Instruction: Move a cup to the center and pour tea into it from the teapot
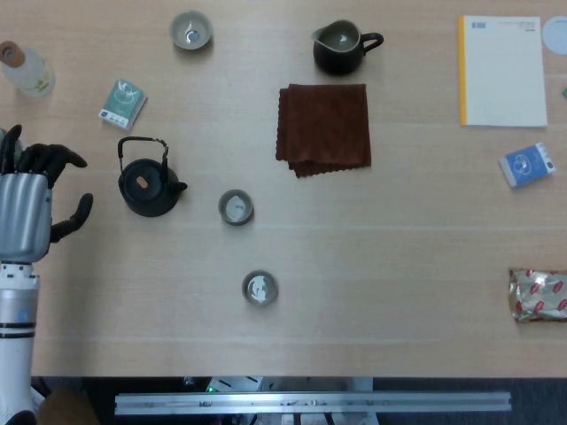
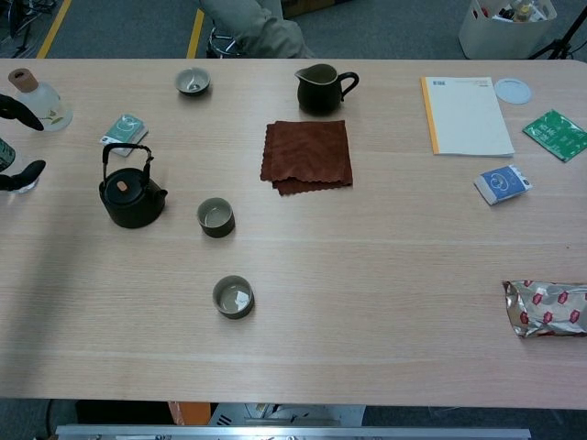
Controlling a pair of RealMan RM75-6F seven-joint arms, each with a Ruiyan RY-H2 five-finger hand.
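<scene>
Nearest the front edge of the desk [image 1: 399, 292] sits a small cup [image 1: 260, 289] with a pale gleam at its bottom, and just beyond it a second cup [image 1: 236, 207], both to the left of the middle; at the near right edge lies a crinkled foil packet [image 1: 537, 295]; the left robot hand [image 1: 27, 208] hangs at the far left, fingers spread with nothing in them, well apart from the black teapot [image 1: 147, 186], which stands upright on the wood with its wire handle raised and its spout aimed toward the second cup; the right robot hand shows in neither view. Further back lie a folded brown cloth [image 1: 324, 127], a blue packet [image 1: 527, 164], a small green packet [image 1: 122, 99] and two bottles at the left edge; furthest off are a third cup [image 1: 190, 29], a dark pitcher [image 1: 340, 46] and a notebook [image 1: 502, 69]. If pouring is the step in hand, I judge the hand should approach the handle from above, close round its top bar, lift straight, and tip slowly so the spout stays over the cup's mouth; whether either cup already holds tea I cannot tell.
</scene>
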